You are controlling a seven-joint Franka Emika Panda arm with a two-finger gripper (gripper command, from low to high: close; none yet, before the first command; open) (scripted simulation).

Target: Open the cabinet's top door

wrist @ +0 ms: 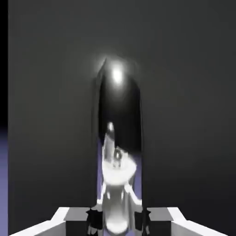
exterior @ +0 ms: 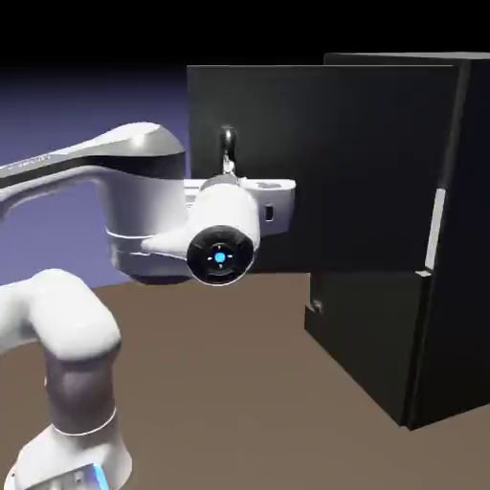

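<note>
white arm bent low, hand level, its gripper (wrist: 117,216) clamped on the silver handle (wrist: 115,159) between the fingers. the top door (exterior: 325,163) stands swung open from the cabinet (exterior: 450,287).

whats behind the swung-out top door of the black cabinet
In the exterior view, the large flat black top door stands swung out from the tall matte black cabinet. It hides the cabinet's opening, so nothing inside can be seen.
</note>
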